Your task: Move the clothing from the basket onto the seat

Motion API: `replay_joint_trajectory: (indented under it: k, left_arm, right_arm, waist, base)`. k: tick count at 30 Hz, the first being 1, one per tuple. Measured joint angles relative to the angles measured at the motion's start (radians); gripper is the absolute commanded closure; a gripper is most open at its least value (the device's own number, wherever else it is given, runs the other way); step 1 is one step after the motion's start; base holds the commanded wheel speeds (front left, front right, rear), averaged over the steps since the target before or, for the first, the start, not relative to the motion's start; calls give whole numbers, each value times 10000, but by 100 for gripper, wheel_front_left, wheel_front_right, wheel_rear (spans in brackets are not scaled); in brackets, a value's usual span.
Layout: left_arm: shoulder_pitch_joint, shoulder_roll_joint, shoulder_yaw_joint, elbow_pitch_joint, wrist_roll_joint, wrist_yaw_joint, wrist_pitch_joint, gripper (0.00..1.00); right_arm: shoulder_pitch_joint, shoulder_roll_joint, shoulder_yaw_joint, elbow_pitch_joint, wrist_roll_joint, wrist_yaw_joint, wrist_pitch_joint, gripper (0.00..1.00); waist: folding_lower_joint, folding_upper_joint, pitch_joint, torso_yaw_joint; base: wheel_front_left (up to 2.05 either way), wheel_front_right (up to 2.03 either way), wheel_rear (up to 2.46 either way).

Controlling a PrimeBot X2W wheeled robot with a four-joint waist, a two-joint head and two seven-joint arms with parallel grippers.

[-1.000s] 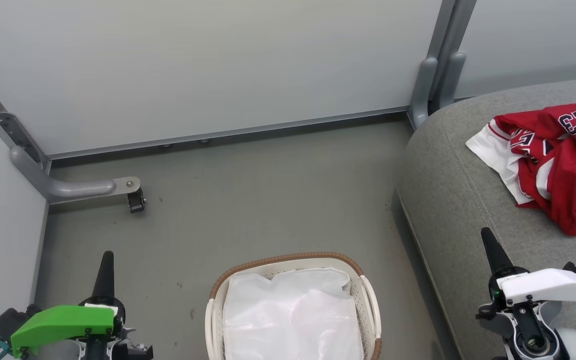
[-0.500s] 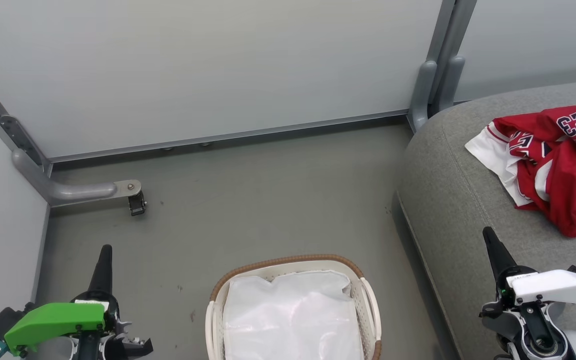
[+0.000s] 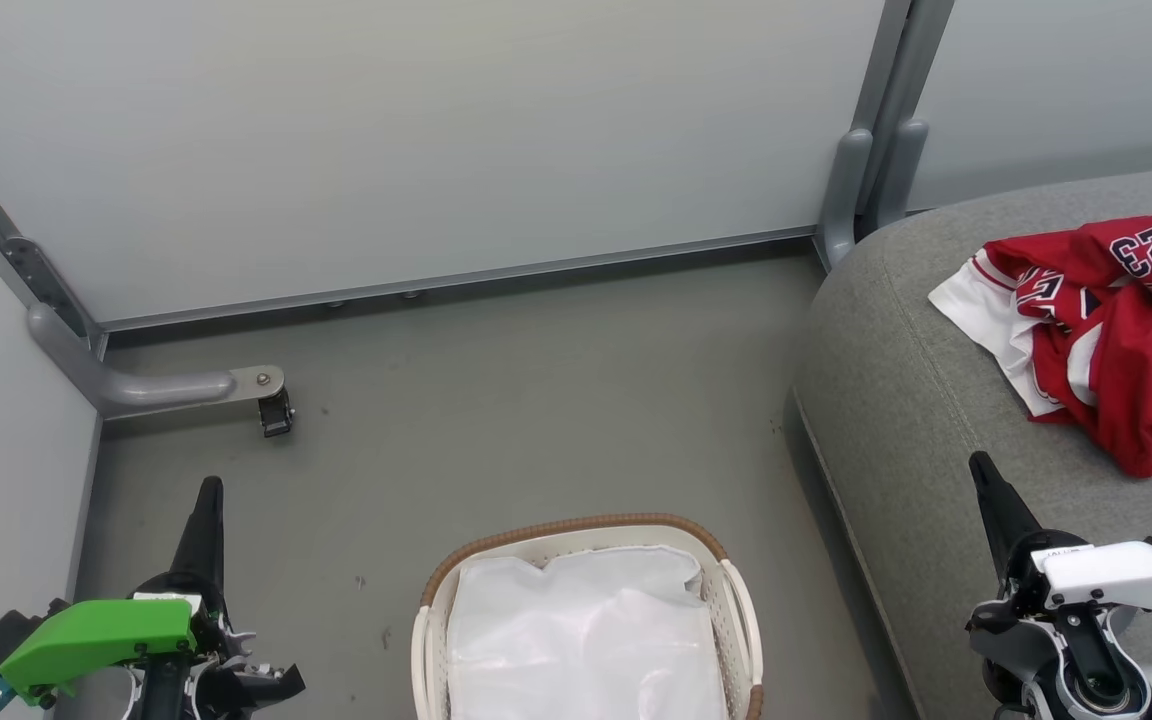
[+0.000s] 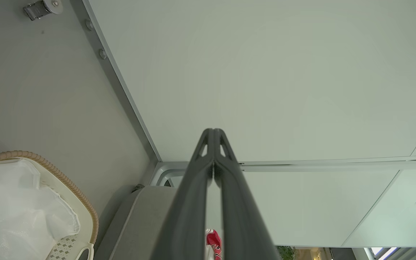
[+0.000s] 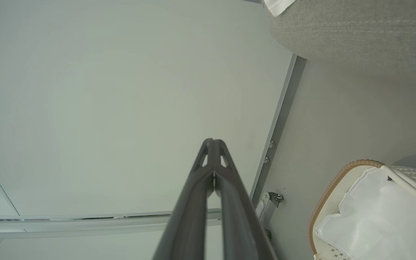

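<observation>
While one jersey point(image 3: 1126, 330) lies on one seat point(image 3: 916, 400) near one basket point(image 3: 576, 528), left gripper point(image 3: 209, 492) and right gripper point(image 3: 983, 468) are clenched, empty.

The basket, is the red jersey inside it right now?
No, the red jersey lies crumpled on the grey seat, while the basket holds a white sheet.

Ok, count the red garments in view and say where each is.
1. The red jersey lies crumpled on the grey seat, right of the basket. It runs past the picture's edge, so more could be hidden there.
</observation>
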Motion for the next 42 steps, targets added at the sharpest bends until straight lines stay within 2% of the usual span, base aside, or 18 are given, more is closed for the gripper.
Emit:
replay_joint_trajectory:
  k: [14, 42]
  left_arm:
    - [-64, 6, 92, -94, -874, -52, 219, 100]
    - [-85, 6, 96, -102, -876, -59, 222, 100]
  right_arm:
    - [47, -6, -105, -132, 920, -2, 247, 100]
    - [49, -6, -109, -138, 920, -2, 247, 100]
  waist:
    - [0, 0, -91, 2]
    - [0, 0, -91, 2]
  base:
    - [0, 0, 0]
    - [0, 0, 0]
